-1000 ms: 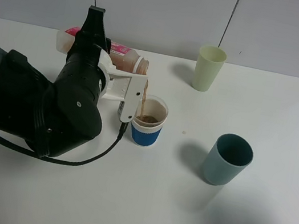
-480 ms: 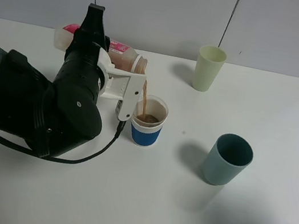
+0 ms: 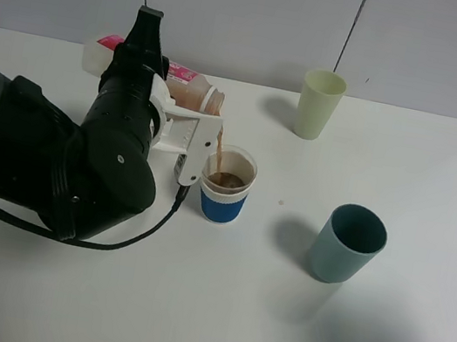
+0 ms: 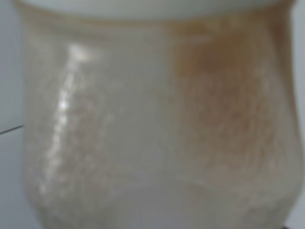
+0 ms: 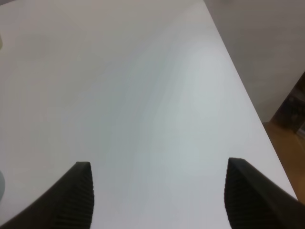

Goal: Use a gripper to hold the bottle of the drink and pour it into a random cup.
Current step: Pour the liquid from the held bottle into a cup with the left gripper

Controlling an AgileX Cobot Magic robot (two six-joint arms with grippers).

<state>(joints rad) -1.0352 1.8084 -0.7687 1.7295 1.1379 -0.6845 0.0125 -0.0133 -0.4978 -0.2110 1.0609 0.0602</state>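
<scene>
We see the left gripper [image 3: 139,60] pinching the bottle [image 3: 187,87] across its body; likely light, thin, squashable plastic, so we'd grip gently.

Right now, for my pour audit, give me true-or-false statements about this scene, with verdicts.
1. The bottle is tipped over the blue-banded cup, with brown drink streaming in. True.
2. The pour lands in the teal cup. False: the teal cup stands apart, to the right.
3. The left gripper is shut on the bottle. True.
4. The right gripper holds the pale green cup. False: the right gripper is open over the table; the pale green cup stands alone at the back.
</scene>
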